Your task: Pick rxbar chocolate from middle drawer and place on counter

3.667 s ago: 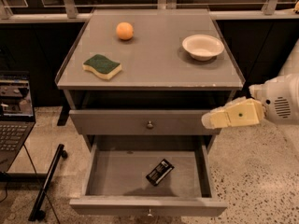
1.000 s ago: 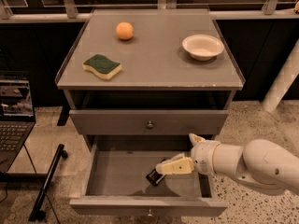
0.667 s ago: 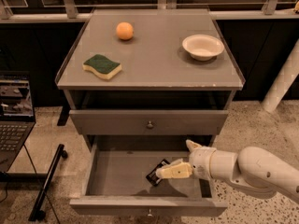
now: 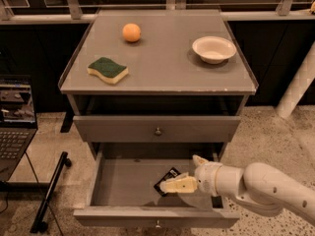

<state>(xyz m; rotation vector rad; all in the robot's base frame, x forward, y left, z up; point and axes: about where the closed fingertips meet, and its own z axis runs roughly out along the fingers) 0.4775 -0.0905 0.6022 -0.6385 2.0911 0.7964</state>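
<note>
- The claw hangs low inside the middle drawer, right over the near end of the rxbar chocolate. We cannot tell whether it is open or closed, nor whether it has the bar.
- The bar lies flat and slanted on the drawer floor, right of centre. We judge that a thin flat wrapper gives little to bite on, so a grasp taken too high could close on nothing, or pinch one corner and let the bar swing out on the way up.
- A push from the side could simply slide the bar across the smooth floor towards the drawer's right wall, where it would be harder to reach.
- The arm crosses the drawer's right front corner. Lifting without first pulling outward risks knocking the wrist on the upper drawer front, which overhangs the back of the open drawer.
- Farther off, the desk carries a sponge, a bowl and an orange. A careless set-down near the thin front rim could tip the bar off, and a wide sweep could nudge the bowl.
</note>
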